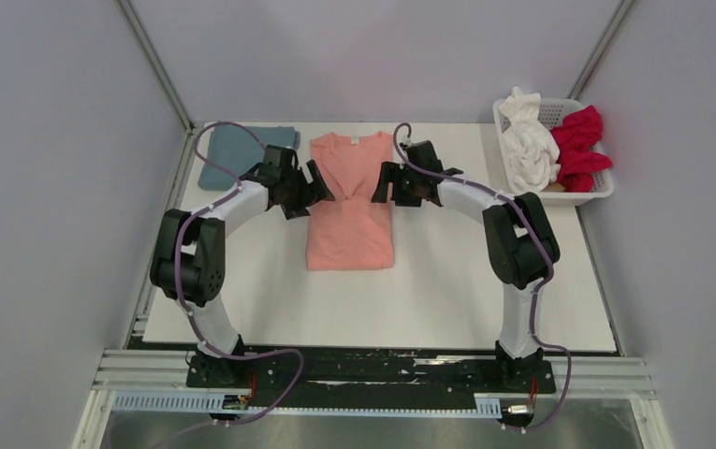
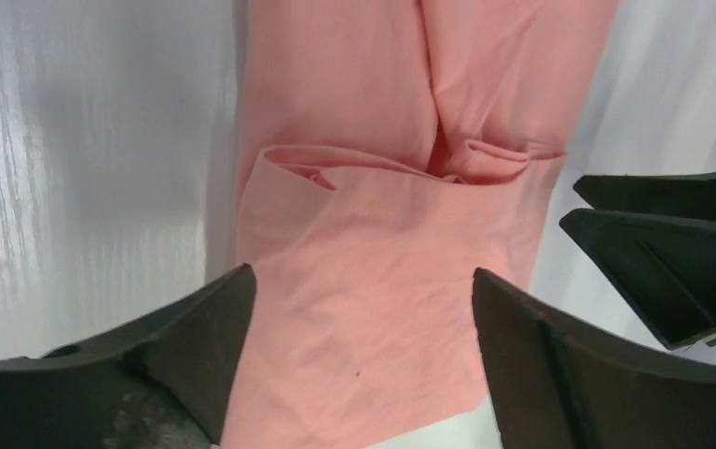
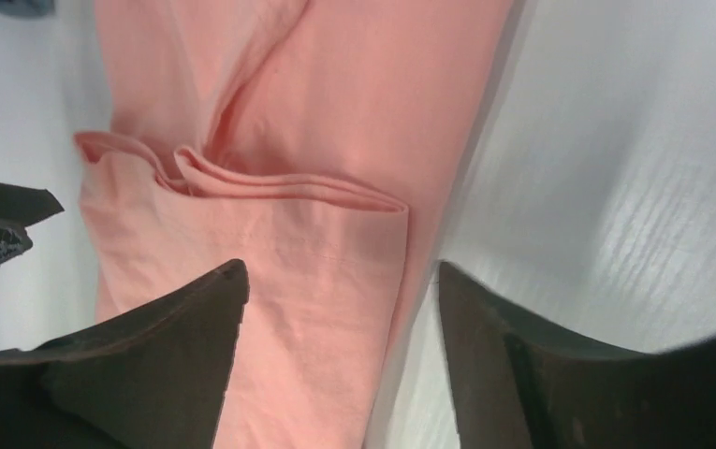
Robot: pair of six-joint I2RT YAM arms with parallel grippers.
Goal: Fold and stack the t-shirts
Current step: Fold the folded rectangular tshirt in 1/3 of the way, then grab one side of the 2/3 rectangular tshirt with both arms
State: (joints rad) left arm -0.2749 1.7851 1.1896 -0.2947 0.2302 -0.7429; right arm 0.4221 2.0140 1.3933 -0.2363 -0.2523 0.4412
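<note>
The salmon-pink t-shirt (image 1: pixel 351 210) lies flat at the table's middle back, sides folded in to a long strip, collar at the far end. My left gripper (image 1: pixel 322 190) is open over its left edge, near the folded-in sleeve. My right gripper (image 1: pixel 379 187) is open over its right edge, opposite. In the left wrist view the pink cloth (image 2: pixel 372 281) lies between the open fingers of the left gripper (image 2: pixel 363 281). In the right wrist view the shirt's right edge (image 3: pixel 335 281) lies between the open fingers of the right gripper (image 3: pixel 340 276). Neither holds cloth.
A folded blue-grey t-shirt (image 1: pixel 232 148) lies at the back left, beside the left arm. The white lattice basket (image 1: pixel 593 192) at the back right holds a crumpled white tee (image 1: pixel 528 142) and a crimson red tee (image 1: pixel 580 146).
</note>
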